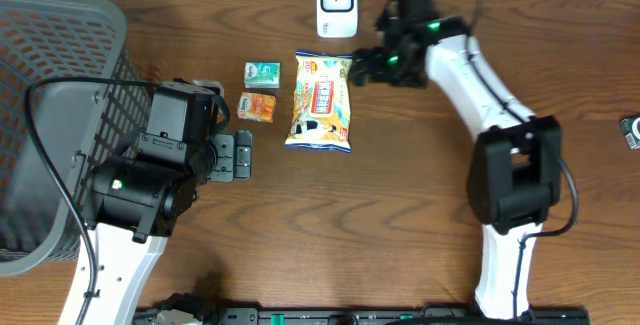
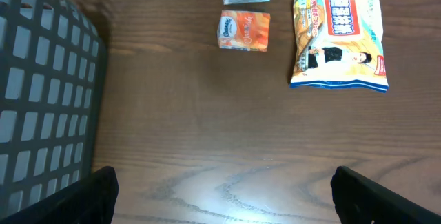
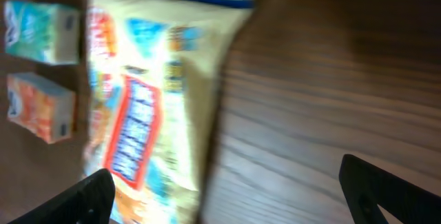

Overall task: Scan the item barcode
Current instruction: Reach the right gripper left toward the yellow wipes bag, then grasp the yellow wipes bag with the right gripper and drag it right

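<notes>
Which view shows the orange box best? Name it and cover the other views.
Left wrist: the orange box lies whole, sharp and large in frame. Overhead shows it whole but small, just left of the snack bag. Right wrist shows it blurred near the left edge.

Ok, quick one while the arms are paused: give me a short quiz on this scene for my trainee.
1. True or false: the green box and the orange box lie inside the basket.
2. Which lies nearest the white scanner? A) orange box B) snack bag C) basket
3. How do the jaws of the left gripper stand, and is anything between them?

Key
1. False: both lie on the table, left of the snack bag.
2. B
3. Open, with nothing between them.
</notes>
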Controlling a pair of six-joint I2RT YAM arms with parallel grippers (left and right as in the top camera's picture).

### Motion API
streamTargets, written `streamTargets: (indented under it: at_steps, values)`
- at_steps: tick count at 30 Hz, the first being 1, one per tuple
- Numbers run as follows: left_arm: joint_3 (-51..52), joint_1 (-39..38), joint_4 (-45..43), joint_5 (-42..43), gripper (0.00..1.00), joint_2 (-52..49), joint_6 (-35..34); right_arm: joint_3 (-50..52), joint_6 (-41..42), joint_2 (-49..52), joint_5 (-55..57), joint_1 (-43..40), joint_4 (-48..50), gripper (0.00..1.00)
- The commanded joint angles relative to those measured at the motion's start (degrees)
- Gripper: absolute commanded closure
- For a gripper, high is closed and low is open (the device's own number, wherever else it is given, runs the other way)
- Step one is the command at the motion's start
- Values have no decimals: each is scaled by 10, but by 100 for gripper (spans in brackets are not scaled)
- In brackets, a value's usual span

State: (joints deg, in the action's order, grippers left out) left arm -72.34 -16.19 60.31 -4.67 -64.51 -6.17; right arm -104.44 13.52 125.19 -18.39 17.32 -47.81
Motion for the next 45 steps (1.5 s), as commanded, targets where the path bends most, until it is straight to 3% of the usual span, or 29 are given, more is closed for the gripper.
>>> streamTargets:
  at_steps: [1, 12, 22, 30, 45]
  values:
    - [-7, 0, 3, -3, 2, -2, 1, 15, 24, -3, 27, 21, 10, 1]
    - [-7, 0, 3, -3, 2, -2, 1, 35, 105, -3, 22, 26, 12, 1]
    - [-7, 0, 3, -3, 2, -2, 1, 119, 107, -3, 7, 47, 108, 1]
    - [-7, 0, 3, -3, 2, -2, 1, 121, 108, -3, -15, 50, 110, 4]
    - [-7, 0, 3, -3, 2, -2, 1, 140, 143, -3, -34, 66, 113, 1]
